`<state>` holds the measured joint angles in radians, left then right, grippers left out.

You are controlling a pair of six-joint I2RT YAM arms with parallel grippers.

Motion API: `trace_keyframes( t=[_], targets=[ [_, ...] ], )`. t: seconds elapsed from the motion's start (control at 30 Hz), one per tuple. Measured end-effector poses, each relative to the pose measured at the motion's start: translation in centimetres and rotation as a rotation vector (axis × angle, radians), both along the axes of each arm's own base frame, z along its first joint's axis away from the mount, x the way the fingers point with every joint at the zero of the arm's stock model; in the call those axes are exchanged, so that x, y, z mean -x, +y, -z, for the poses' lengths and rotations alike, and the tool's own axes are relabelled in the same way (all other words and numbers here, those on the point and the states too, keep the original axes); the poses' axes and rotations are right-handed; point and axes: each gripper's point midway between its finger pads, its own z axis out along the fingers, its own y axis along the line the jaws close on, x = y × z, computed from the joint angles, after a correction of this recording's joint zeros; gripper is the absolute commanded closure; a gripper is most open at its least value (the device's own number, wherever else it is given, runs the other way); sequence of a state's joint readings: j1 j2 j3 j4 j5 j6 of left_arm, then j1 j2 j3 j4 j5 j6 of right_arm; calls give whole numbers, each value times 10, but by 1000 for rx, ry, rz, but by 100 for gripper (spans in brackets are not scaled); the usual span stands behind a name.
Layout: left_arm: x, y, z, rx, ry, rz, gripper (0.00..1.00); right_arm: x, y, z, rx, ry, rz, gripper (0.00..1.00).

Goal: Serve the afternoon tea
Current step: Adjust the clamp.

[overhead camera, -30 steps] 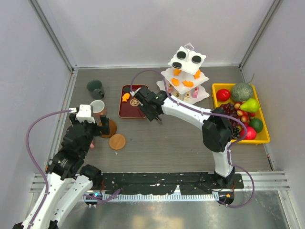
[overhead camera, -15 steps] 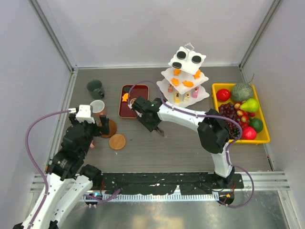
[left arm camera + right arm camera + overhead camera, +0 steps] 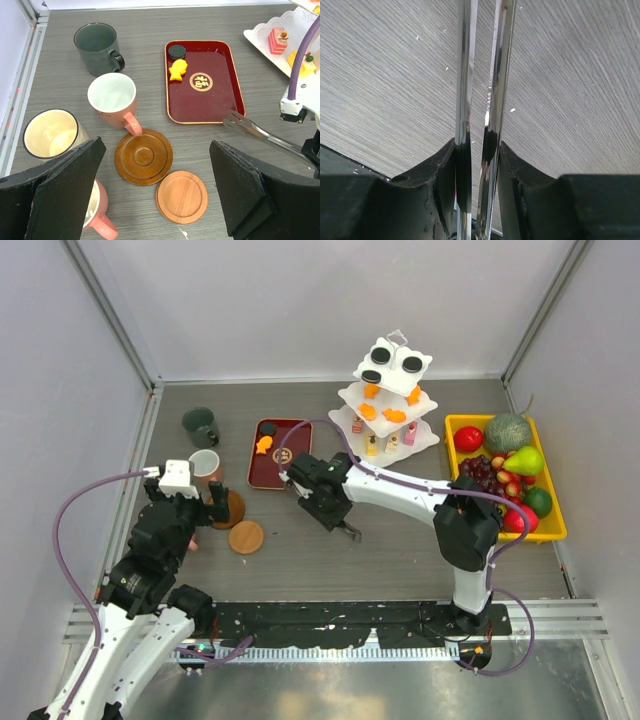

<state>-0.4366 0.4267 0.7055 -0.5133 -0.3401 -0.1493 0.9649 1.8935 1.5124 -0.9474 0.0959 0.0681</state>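
Right gripper (image 3: pixel 477 165) has swung off the red tray (image 3: pixel 215 102), clamping metal tongs (image 3: pixel 260 133) slanted toward it; left gripper (image 3: pixel 156 150) gapes.

The tongs (image 3: pixel 464 75) are polished, mirror-bright metal, and the grey tabletop (image 3: pixel 380 60) is matt with a fine wood grain. The round coasters (image 3: pixel 143 156) look like smooth turned wood. The dark red tray (image 3: pixel 210 102) is glossy and the dark green mug (image 3: pixel 95 50) has a soft glaze.

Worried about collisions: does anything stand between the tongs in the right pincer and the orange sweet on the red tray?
Nothing visible: only tabletop and the dark red rectangular tray's rim separate the metal tongs from the small orange sweet.
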Motion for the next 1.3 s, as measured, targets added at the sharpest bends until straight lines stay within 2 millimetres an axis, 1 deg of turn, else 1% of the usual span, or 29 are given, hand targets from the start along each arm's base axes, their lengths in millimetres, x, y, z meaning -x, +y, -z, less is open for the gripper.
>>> trace_keyframes(
  t=[0.13, 0.27, 0.37, 0.47, 0.57, 0.63, 0.7, 0.8, 0.87, 0.93, 1.0, 1.13, 1.23, 1.3],
  targets=[
    [0, 0, 0, 1, -1, 0, 1, 1, 0, -6, -12, -10, 2, 61],
    [1, 0, -1, 3, -6, 0, 1, -7, 1, -14, -12, -53, 7, 60],
    [1, 0, -1, 3, -6, 0, 1, -22, 9, -32, -34, -124, 9, 59],
    [1, 0, -1, 3, -6, 0, 1, -47, 22, -60, -93, -222, 31, 60],
    [1, 0, -1, 3, -6, 0, 1, -71, 30, -83, -141, -311, 59, 60],
    [1, -1, -1, 9, -4, 2, 1, -82, 34, -93, -169, -353, 79, 60],
    [1, -5, 0, 45, 6, 12, 1, -88, 36, -95, -184, -374, 92, 60],
    [0, -20, 3, 148, 40, 39, 1, -87, 36, -90, -205, -386, 98, 60],
    [-3, -34, 4, 247, 69, 57, 1, -79, 31, -86, -213, -384, 97, 60],
    [-8, -47, 4, 345, 94, 69, 1, -70, 27, -87, -231, -392, 93, 60],
    [-14, -59, 5, 429, 127, 74, 1, -62, 25, -93, -263, -410, 85, 60],
    [-32, -89, 12, 583, 212, 92, 1, -47, 27, -111, -355, -457, 67, 60],
    [-46, -113, 15, 690, 276, 124, 1, -40, 29, -121, -411, -486, 58, 60],
    [-54, -124, 17, 737, 306, 134, 1, -36, 30, -125, -444, -500, 54, 60]
  ],
)
